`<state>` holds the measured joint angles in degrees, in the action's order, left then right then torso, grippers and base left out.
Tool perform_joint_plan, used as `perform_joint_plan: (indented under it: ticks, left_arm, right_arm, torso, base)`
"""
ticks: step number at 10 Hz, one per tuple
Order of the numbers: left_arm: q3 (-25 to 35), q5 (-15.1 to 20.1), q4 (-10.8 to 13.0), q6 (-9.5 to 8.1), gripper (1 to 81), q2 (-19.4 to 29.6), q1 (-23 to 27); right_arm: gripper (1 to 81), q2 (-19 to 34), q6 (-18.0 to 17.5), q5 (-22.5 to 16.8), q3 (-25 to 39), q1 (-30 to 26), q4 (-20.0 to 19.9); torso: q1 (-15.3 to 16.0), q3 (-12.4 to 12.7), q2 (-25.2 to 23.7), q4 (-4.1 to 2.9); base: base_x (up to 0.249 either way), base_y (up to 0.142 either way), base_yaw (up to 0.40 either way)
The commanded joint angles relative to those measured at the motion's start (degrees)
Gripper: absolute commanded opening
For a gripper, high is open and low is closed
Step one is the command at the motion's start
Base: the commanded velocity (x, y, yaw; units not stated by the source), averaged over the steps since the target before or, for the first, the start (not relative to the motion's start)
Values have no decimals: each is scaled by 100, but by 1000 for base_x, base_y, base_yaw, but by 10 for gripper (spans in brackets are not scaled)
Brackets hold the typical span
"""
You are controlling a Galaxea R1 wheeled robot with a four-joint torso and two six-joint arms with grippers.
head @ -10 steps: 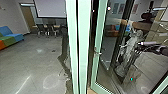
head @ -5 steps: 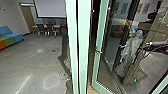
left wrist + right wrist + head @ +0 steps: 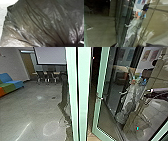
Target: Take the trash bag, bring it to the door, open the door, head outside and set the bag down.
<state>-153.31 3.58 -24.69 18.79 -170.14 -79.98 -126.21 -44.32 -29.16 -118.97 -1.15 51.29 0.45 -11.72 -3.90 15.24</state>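
Claw on the left arm (right by the trash bag (image 3: pixel 41 23), judging from the left wrist view): I cannot tell whether it is open, closed or gripping. The bag's dark, shiny plastic lies large and close in front of that wrist camera. Long creases run aslant and roughly alongside one another, drawing together towards one part of the bag. One side has a jagged edge, with a pale surface beyond it. Its ends are not clear enough to say which way its long axis points.

Over on the right of the head view is what looks like the right claw (image 3: pixel 151 91), pale at its end, with the darker right arm (image 3: pixel 162 94) behind it. The arm lies nearly level (tipped slightly), reaching in from the picture's right edge. Whether that claw is open or closed, I cannot tell.

A pale green post (image 3: pixel 83 94) stands upright mid-picture. Beside it, the glass door (image 3: pixel 101 74) is set at an angle, with a small metal handle (image 3: pixel 99 98) on its edge. Left of the post are a colourful couch (image 3: pixel 10 83) and some chairs (image 3: pixel 51 75).
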Motion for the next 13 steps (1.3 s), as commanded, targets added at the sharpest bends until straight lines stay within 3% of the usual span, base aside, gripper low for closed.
perform_joint_plan:
  ticks: [1, 13]
  left_arm:
    - [11, 415, -37, -6, 10, 24, 267]
    - [11, 424, -45, -6, 10, -2, 259]
  right_arm:
    - [811, 163, 29, -239, -126, -918, 251]
    - [811, 269, 99, -213, -134, -829, 267]
  torso:
    - [0, 0, 0, 0]
    - [0, 0, 0, 0]
  base:
    - [0, 0, 0]
    - [0, 0, 0]
